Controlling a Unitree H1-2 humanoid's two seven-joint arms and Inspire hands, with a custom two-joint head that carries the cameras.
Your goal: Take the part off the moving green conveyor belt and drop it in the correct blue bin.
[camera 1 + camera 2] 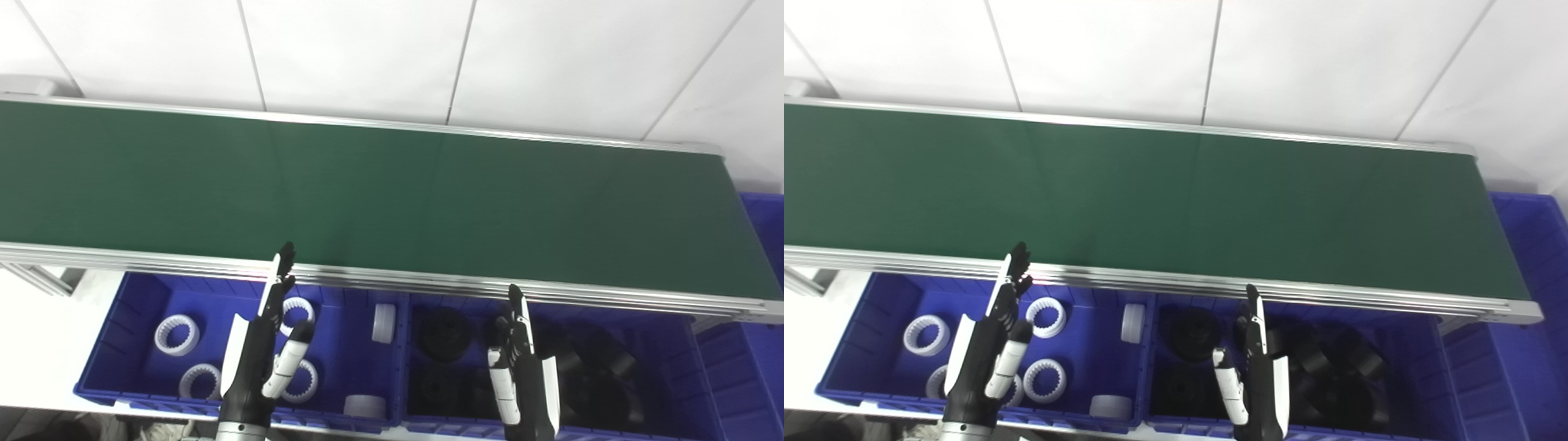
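Note:
The green conveyor belt (367, 196) runs across the view and carries no part that I can see. My left hand (263, 343) is open and empty, fingers pointing up at the belt's near rail, over the left blue bin (116, 343) that holds white gear rings (177, 334). My right hand (520, 367) is open and empty, fingers straight up, over the right blue bin (686, 380) that holds black parts (444, 334).
The belt's aluminium near rail (429, 282) lies between the hands and the belt. Another blue bin (765, 233) stands past the belt's right end. A white tiled wall (367, 55) rises behind the belt.

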